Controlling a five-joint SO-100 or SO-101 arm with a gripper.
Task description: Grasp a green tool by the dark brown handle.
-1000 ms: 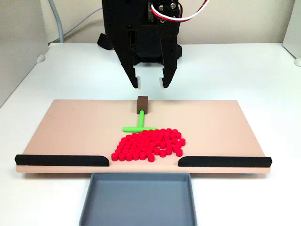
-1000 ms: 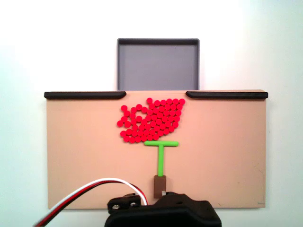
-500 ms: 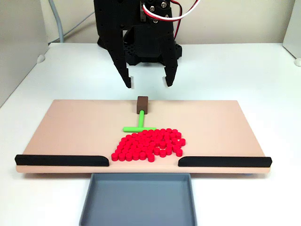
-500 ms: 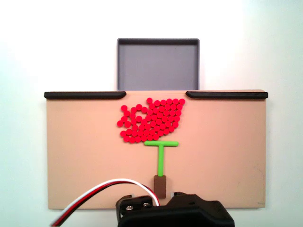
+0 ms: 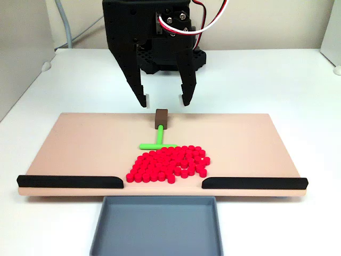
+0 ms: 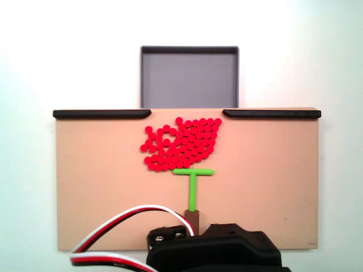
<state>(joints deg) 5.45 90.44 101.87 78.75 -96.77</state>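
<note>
The green tool (image 5: 157, 138) lies flat on the tan board (image 5: 80, 144), its crossbar touching a heap of red cylinders (image 5: 169, 163). Its dark brown handle (image 5: 160, 118) points toward the board's far edge. In the top-down fixed view the green tool (image 6: 193, 190) shows as an upright T, with the dark brown handle (image 6: 192, 216) partly under the black arm. My gripper (image 5: 164, 100) hangs open just above and behind the handle, one finger to each side, touching nothing.
Two long black strips (image 5: 70, 182) (image 5: 254, 183) line the board's near edge with a gap between them. A grey tray (image 5: 155, 226) sits below that gap. White table surrounds the board; the arm's black base (image 5: 170, 56) stands behind it.
The gripper has come forward and lower toward the handle, and its fingers have spread a little wider. The tool and the red cylinders have not moved.
</note>
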